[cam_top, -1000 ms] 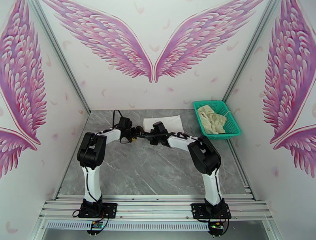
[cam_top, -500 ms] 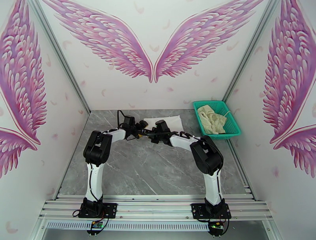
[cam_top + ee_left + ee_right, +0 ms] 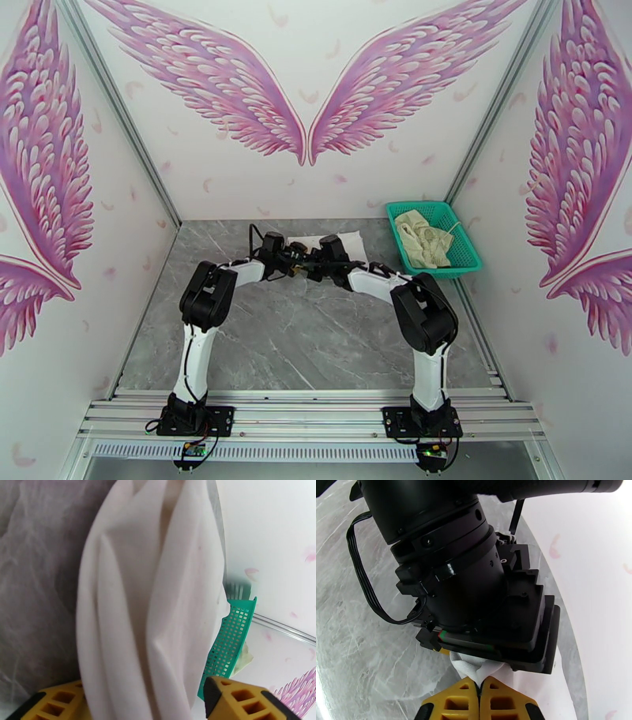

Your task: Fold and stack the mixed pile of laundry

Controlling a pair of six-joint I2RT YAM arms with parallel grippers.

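White soft cloth shirt [image 3: 341, 239], bunched in folds, lies at twelve o'clock on the grey marbled table [image 3: 300, 339], near its far edge, where both arms meet at its near side. The right gripper [image 3: 479, 683] has its yellow fingers pressed together on a pinch of this white fabric, while the left gripper [image 3: 134, 699] has its yellow fingers apart, one on either side of a gathered fold. At two o'clock, a crumpled cream-beige garment [image 3: 423, 237] sits inside a teal-green plastic mesh basket [image 3: 411, 207].
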